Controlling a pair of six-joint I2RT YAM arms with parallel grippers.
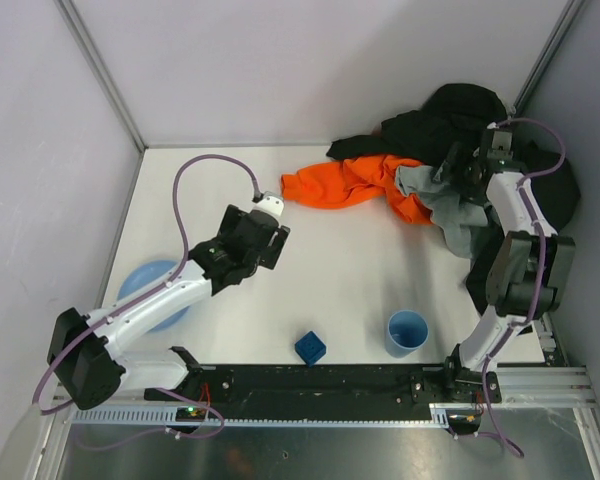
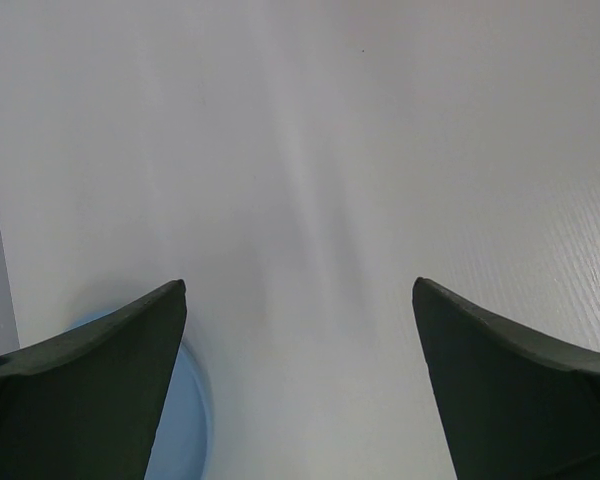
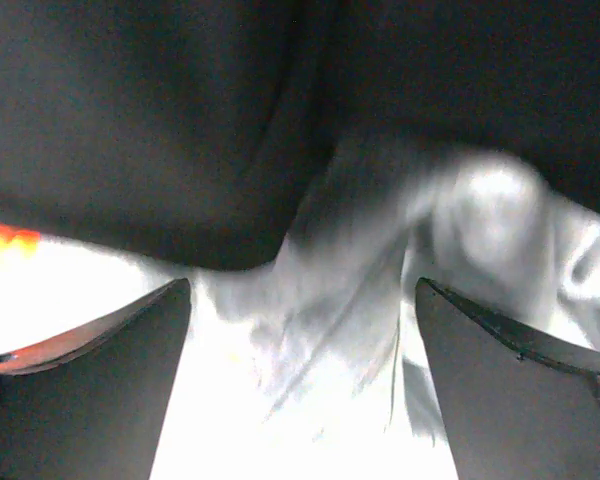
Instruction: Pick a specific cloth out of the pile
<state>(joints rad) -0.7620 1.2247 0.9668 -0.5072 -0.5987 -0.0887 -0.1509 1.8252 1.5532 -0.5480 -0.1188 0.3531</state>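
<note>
The pile (image 1: 450, 150) lies at the far right of the table: black garments (image 1: 450, 112), a bright orange garment (image 1: 345, 180) and the grey cloth (image 1: 435, 203), which is crumpled at its near side. My right gripper (image 1: 456, 170) hangs over the pile just above the grey cloth. In the right wrist view it (image 3: 302, 285) is open, with grey cloth (image 3: 360, 300) between and below its fingers, black fabric (image 3: 180, 120) beyond and a bit of orange (image 3: 5, 240) at the left. My left gripper (image 1: 263, 238) is open and empty over bare table (image 2: 300, 290), left of the orange garment.
A blue cup (image 1: 407, 332) and a blue cube (image 1: 311, 347) stand near the front edge. A blue bowl (image 1: 145, 290) lies at the left under the left arm; its rim shows in the left wrist view (image 2: 190, 420). Walls close in the back and sides.
</note>
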